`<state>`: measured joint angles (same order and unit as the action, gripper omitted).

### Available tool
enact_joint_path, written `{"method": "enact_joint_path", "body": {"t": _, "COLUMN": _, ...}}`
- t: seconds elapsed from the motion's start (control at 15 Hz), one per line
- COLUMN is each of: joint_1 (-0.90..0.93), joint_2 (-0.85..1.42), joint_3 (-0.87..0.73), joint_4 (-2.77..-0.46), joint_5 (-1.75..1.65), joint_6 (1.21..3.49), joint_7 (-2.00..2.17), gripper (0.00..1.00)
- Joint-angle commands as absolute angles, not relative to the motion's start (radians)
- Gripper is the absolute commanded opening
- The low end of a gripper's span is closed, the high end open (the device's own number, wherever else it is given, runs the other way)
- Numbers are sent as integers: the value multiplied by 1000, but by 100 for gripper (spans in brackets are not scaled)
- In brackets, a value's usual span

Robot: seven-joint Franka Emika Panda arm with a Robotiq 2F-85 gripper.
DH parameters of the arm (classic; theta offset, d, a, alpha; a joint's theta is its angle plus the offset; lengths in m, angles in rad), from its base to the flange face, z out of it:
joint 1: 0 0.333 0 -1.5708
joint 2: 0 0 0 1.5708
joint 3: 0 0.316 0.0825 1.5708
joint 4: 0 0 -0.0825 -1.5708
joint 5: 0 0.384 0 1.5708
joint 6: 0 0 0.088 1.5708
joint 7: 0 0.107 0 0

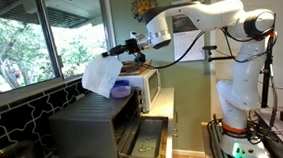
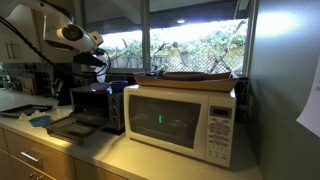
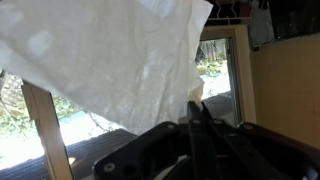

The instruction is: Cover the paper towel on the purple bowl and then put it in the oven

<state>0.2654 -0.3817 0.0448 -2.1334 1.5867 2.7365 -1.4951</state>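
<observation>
Shows the end effector (image 1: 129, 47) raised above the oven (image 1: 90, 128), clamped narrow on one corner of the paper towel (image 1: 101, 75). Leaves the towel hanging slack and crumpled below that grip, over the oven's top and close above the purple bowl (image 1: 121, 90). Cannot tell whether towel and bowl touch. Puts the bowl on top of the oven, just beside the white microwave (image 1: 149, 85). Has the oven door (image 1: 146, 141) hinged down flat. In the wrist view, finds the fingers (image 3: 192, 130) pressed together on the sheet's edge, white paper spreading up and left. In an exterior view, sets oven and microwave side by side on the counter (image 2: 115, 152).
</observation>
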Motion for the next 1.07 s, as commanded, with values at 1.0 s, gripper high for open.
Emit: {"method": "enact_joint_path", "body": {"t": 1.0, "joint_1": 245, "joint_2": -364, "joint_3": 35, "joint_4": -2155, "joint_5": 1970, "joint_6": 2798, "joint_7": -1996, "gripper": 0}}
